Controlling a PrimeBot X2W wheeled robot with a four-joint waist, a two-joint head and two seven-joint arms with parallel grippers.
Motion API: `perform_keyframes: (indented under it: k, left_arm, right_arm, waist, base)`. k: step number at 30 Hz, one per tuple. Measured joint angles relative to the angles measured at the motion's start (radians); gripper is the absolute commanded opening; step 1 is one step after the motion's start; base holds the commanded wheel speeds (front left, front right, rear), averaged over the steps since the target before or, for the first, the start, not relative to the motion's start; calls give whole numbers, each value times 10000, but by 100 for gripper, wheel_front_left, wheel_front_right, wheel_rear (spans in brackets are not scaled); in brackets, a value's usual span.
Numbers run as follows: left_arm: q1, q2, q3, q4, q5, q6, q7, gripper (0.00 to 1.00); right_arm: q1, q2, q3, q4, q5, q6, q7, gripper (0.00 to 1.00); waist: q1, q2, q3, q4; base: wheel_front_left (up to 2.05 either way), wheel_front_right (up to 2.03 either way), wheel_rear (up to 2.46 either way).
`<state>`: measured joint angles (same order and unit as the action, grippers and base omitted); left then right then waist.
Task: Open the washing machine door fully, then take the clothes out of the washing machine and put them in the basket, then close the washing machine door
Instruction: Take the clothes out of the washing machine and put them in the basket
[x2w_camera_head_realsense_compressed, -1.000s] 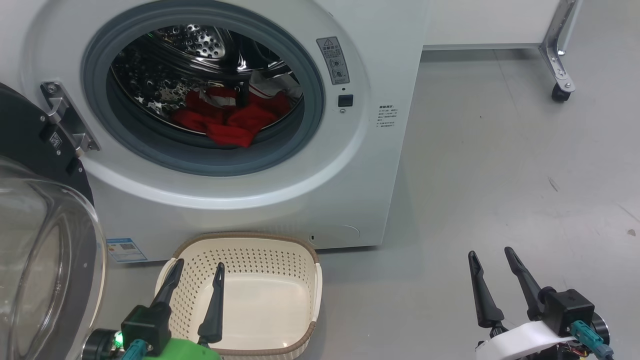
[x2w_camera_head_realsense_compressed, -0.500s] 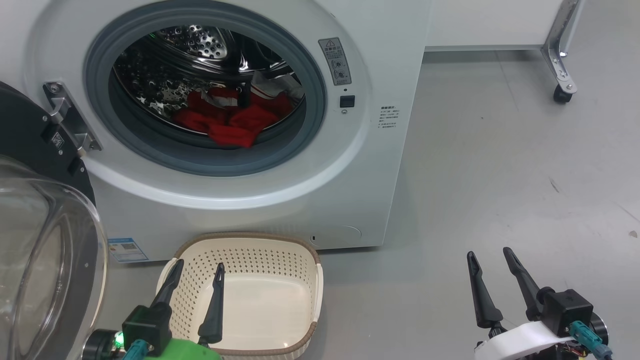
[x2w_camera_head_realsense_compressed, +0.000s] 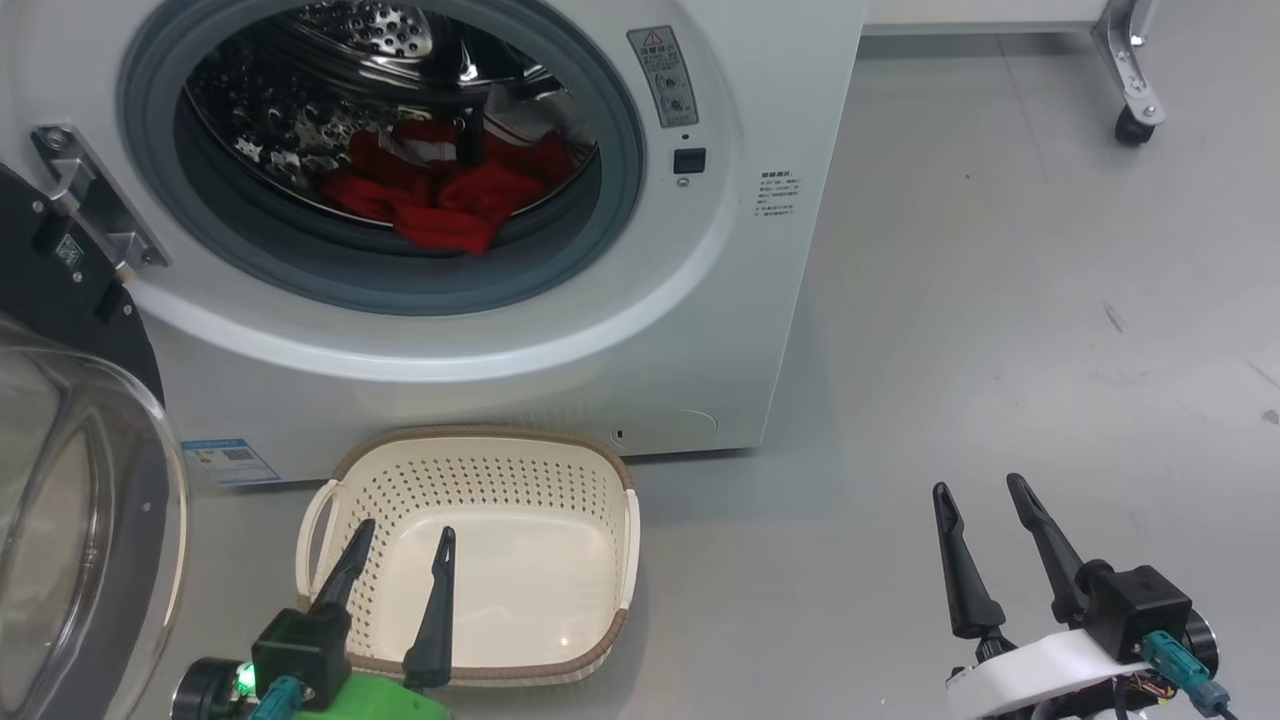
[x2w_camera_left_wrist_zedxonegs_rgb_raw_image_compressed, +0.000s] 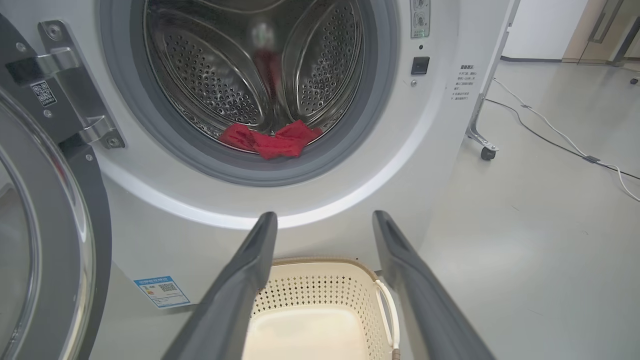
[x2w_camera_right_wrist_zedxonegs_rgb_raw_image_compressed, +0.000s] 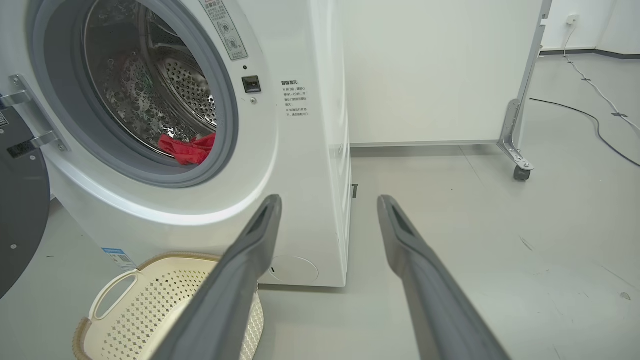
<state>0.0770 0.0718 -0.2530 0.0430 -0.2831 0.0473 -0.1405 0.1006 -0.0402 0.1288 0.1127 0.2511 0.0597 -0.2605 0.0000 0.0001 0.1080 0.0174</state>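
Your left gripper (x2w_camera_head_realsense_compressed: 406, 528) has its two dark fingers spread apart with nothing between them, and its tips hang over the near left part of the basket (x2w_camera_head_realsense_compressed: 505, 437). Your right gripper (x2w_camera_head_realsense_compressed: 978, 485) is likewise spread and empty, over bare grey floor (x2w_camera_head_realsense_compressed: 1000, 330) well to the right of the basket. The cream basket has nothing in it and stands on the floor just in front of the washing machine (x2w_camera_head_realsense_compressed: 700, 330), below the drum mouth. Whether it touches the cabinet you cannot tell. The clothes (x2w_camera_head_realsense_compressed: 440, 205), red with a bit of white stripe, lie at the bottom of the steel drum behind the grey gasket (x2w_camera_head_realsense_compressed: 600, 240). The washing machine door (x2w_camera_head_realsense_compressed: 70, 290) is swung wide to the left on its metal hinge, its clear glass bowl bulging toward you. A small QR-code sticker (x2w_camera_left_wrist_zedxonegs_rgb_raw_image_compressed: 40, 93) sits on the hinge side of the door. A grey warning label (x2w_camera_head_realsense_compressed: 662, 75) with a triangle symbol runs beside the gasket above a dark latch slot (x2w_camera_head_realsense_compressed: 689, 160). Further right is a block of small printed text (x2w_camera_head_realsense_compressed: 775, 195), and a blue label (x2w_camera_head_realsense_compressed: 230, 459) with a QR code sits at the cabinet's lower left corner. None of this lettering is large enough to read.
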Motion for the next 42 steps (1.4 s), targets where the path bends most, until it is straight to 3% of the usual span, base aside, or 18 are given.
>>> perform_keyframes:
  k: [6,16,26,42]
  left_arm:
    - [-247,-29,-107,247,-293,-146,161,100]
    - [-2168,-205,94,940,-1114,-272,713,100]
    - [-4756,-136,525,1233,-1732,-587,2201,100]
    - [-8283,1638,1262,2220,-2015,-961,5173,100]
  right_arm:
    - [-246,-2,19,-163,-35,4,0,100]
    - [-920,-8,228,-479,-42,54,0,100]
    - [-1891,-23,460,-715,192,153,0,100]
    - [-2876,-50,1110,-606,1197,180,0,100]
  waist:
    - [0,0,671,-60]
    - [0,0,1992,-203]
    - [0,0,3231,-462]
    - [1,0,4610,-1680]
  base:
    - [0,0,0]
    - [0,0,0]
    - [0,0,0]
    - [0,0,0]
